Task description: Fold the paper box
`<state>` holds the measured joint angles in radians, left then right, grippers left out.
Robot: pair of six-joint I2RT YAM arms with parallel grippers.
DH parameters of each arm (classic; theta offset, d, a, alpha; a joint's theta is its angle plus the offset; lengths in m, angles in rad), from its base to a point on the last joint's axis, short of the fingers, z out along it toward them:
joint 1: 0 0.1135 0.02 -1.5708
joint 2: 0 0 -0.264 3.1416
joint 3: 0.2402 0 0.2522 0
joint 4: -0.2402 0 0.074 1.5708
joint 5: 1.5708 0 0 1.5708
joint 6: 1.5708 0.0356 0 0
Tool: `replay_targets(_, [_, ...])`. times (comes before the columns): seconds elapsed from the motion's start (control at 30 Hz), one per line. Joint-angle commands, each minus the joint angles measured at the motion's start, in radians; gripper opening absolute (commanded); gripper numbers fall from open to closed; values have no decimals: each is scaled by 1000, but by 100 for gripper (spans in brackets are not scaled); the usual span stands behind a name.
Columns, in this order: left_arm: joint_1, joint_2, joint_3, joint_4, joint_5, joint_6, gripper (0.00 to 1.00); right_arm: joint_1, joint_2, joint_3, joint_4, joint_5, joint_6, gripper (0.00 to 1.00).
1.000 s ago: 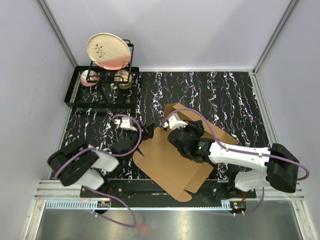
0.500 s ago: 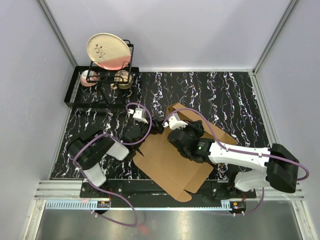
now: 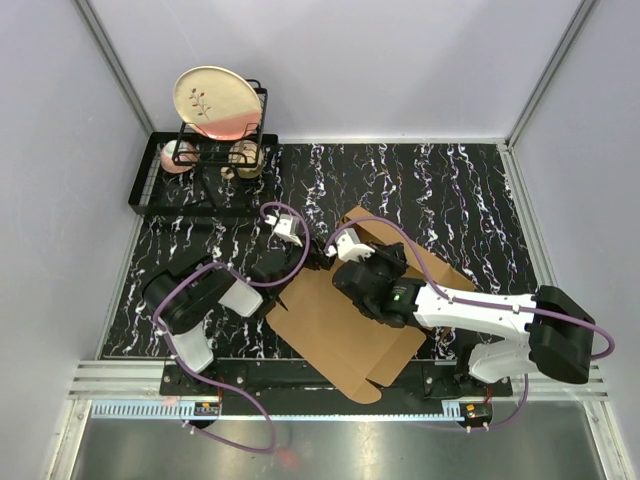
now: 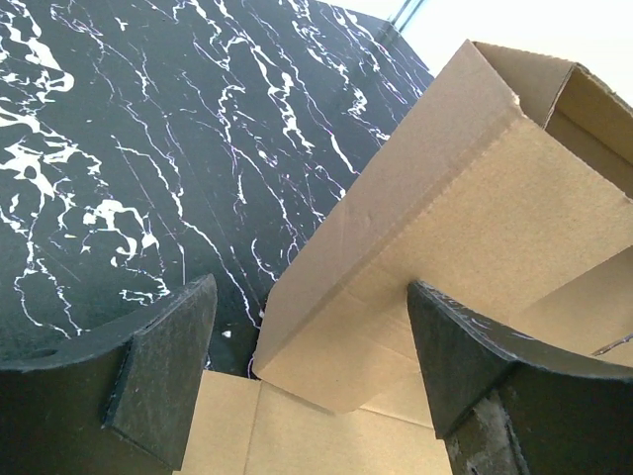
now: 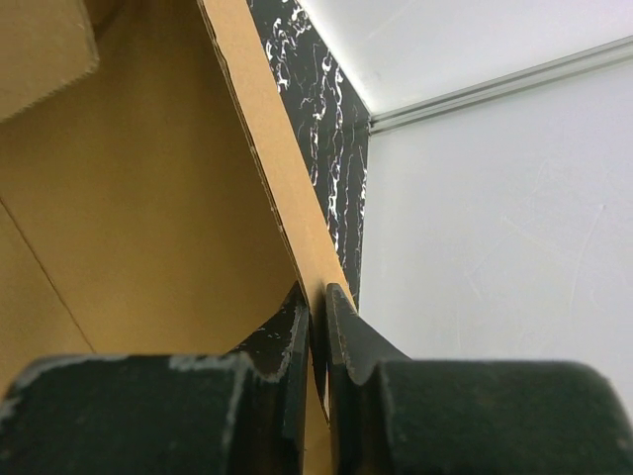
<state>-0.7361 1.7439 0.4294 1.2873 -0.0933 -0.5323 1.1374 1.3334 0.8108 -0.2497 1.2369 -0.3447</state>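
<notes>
Paper box [image 3: 330, 325] sits centre to lower centre of the top view on the black marbled table [image 3: 440, 190]. Base panel flat, far wall raised. Right gripper [image 5: 316, 302]: fingers nearly together, pinching a thin upright edge of the box wall. Left gripper [image 4: 312, 341]: fingers spread wide, holding nothing, raised wall's corner seen between them; contact not discernible. Dish rack [image 3: 195, 175] with plate [image 3: 215, 100], upper left.

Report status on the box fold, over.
Right end effector shut on paper box wall edge. Left end effector open, facing a raised flap, not gripping. Dish rack at far left corner, clear of work.
</notes>
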Motion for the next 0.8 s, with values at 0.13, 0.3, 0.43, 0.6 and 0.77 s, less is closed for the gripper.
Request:
replay_targets(0.13, [4, 14, 48, 380, 96, 11, 83, 27, 44, -9, -25, -88, 145, 0])
replay_targets(0.3, [7, -15, 35, 380, 187, 29, 87, 27, 44, -9, -26, -88, 148, 0])
replay_targets(0.43, [9, 3, 43, 380, 202, 28, 89, 27, 41, -7, -25, -93, 151, 0])
replay_targets(0.6, [9, 63, 100, 382, 198, 31, 89, 31, 29, -9, -28, -108, 159, 0])
replay_targets(0.77, [15, 115, 157, 380, 176, 61, 88, 33, 15, -10, -26, -119, 159, 0])
